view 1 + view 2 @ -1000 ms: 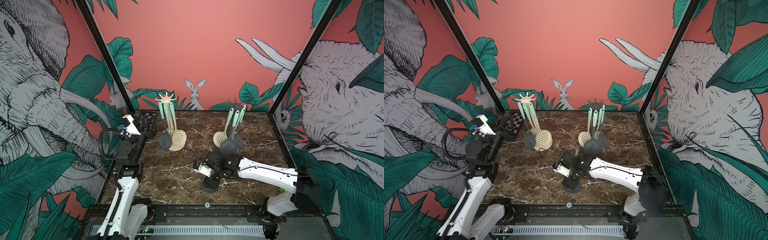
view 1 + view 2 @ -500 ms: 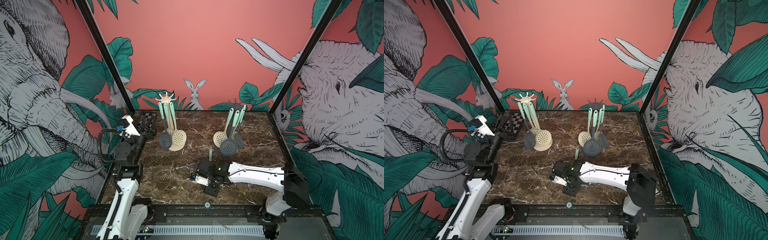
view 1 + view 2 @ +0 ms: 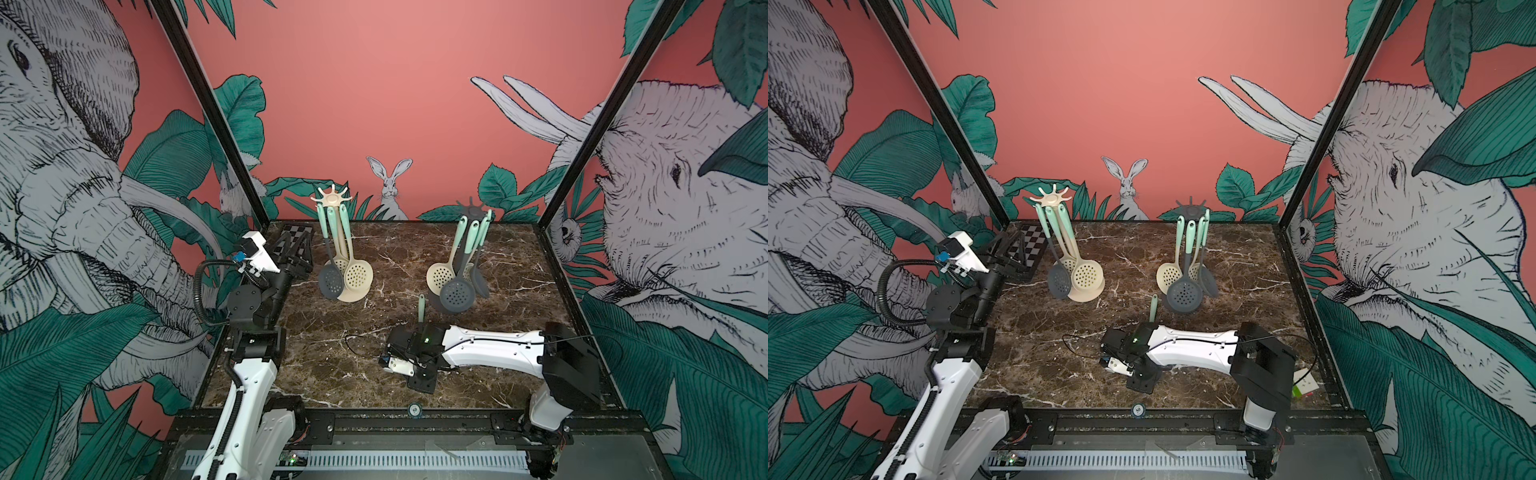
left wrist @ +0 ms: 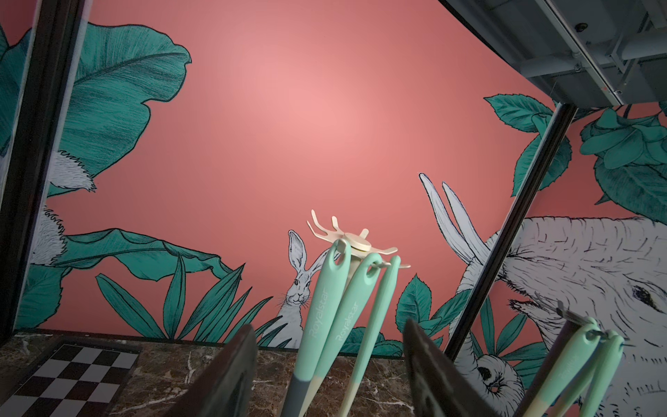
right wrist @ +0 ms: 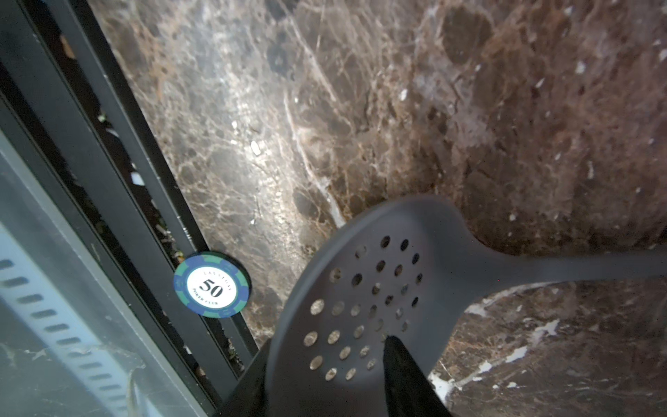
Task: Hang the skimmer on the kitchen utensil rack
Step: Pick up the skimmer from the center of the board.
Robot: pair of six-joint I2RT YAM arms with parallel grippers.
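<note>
The skimmer (image 5: 375, 296) is dark grey with a perforated head and a teal handle (image 3: 421, 309) that sticks up behind my right wrist in both top views. My right gripper (image 5: 325, 382) is low over the table's front middle and closing on the skimmer's head, one finger (image 5: 400, 364) on its face, the other behind it. A beige utensil rack (image 3: 332, 199) and a dark grey rack (image 3: 471, 210) stand at the back, each with several skimmers hanging. My left gripper (image 4: 330, 379) is open and raised at the back left, facing the beige rack (image 4: 355, 242).
A blue poker chip (image 5: 212, 284) lies at the table's front edge beside the black frame rail (image 3: 415, 419). A small chessboard (image 3: 297, 230) lies in the back left corner. A white and green object (image 3: 1304, 384) sits at the front right.
My right arm has swung towards the front edge, its jaws are closing on the skimmer's head, and the teal handle now points up. The left arm has not moved.
</note>
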